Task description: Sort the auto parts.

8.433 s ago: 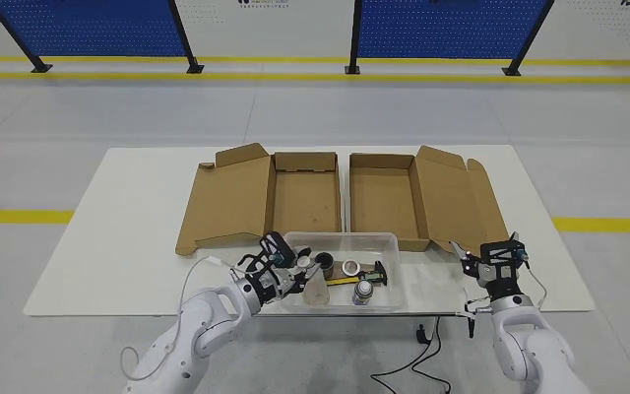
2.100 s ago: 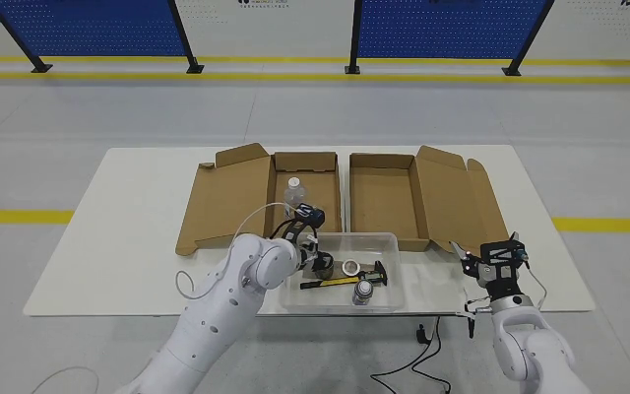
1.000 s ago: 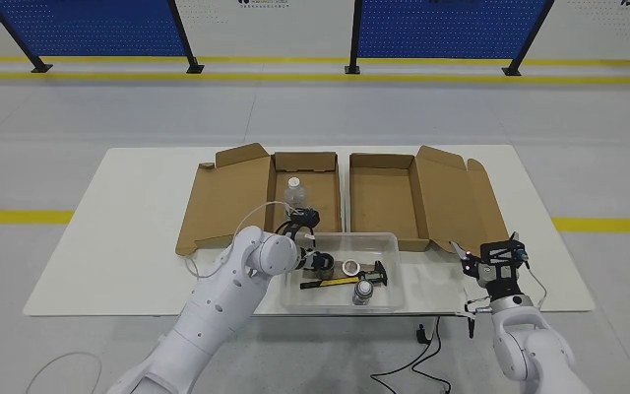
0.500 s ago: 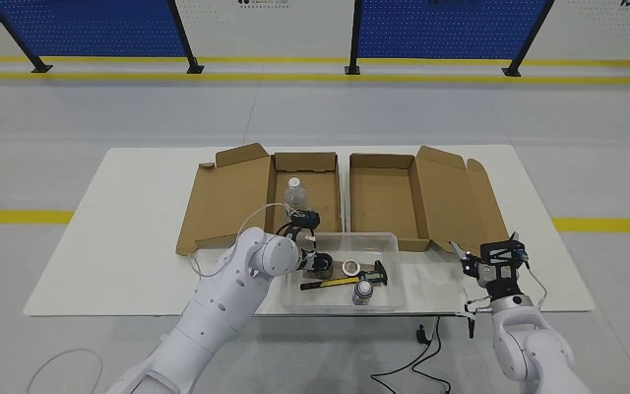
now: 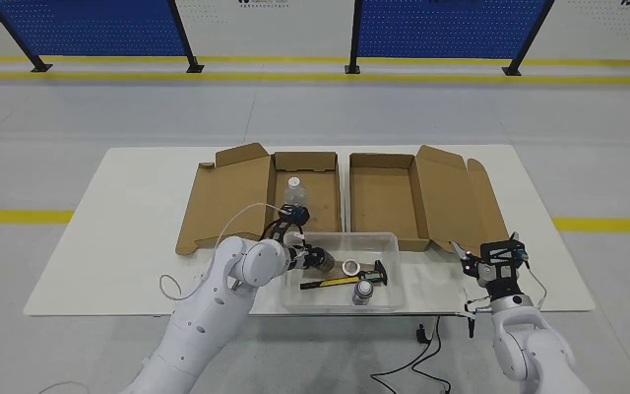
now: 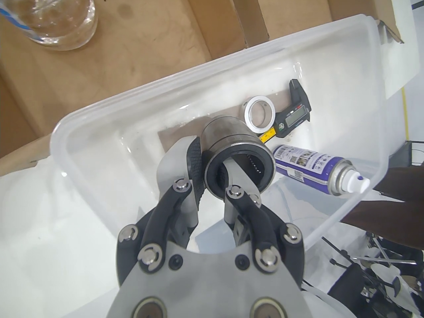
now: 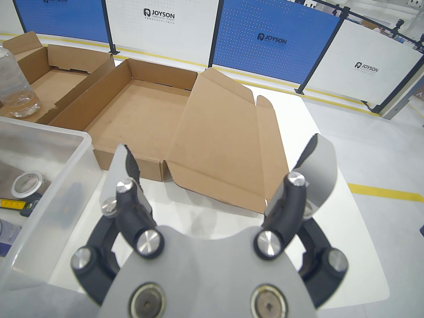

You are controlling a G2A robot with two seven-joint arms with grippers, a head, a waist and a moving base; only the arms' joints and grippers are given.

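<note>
My left gripper [image 6: 213, 163] is shut on a dark metal bearing sleeve [image 6: 237, 157], one finger inside its bore and one outside, held over the clear plastic bin [image 6: 132, 97]. From above, the left gripper [image 5: 300, 258] and the bearing sleeve [image 5: 315, 258] sit at the bin's [image 5: 340, 235] left end. In the bin lie a silver ring [image 6: 258, 114], a digital caliper [image 6: 293, 114] and a blue spray can [image 6: 314, 167]. My right gripper [image 7: 222, 153] is open and holds nothing, near the table's front right edge [image 5: 489, 258].
Two open cardboard boxes stand behind the bin: the left box [image 5: 305, 212] holds a clear water bottle [image 5: 293, 190], and the right box [image 5: 384, 202] has bare cardboard inside. Their lids fold outward. Cables hang below the table's front edge.
The water bottle went from the bin into the left box. My left gripper came back to the bin and closed on the bearing sleeve. The right arm has kept still.
</note>
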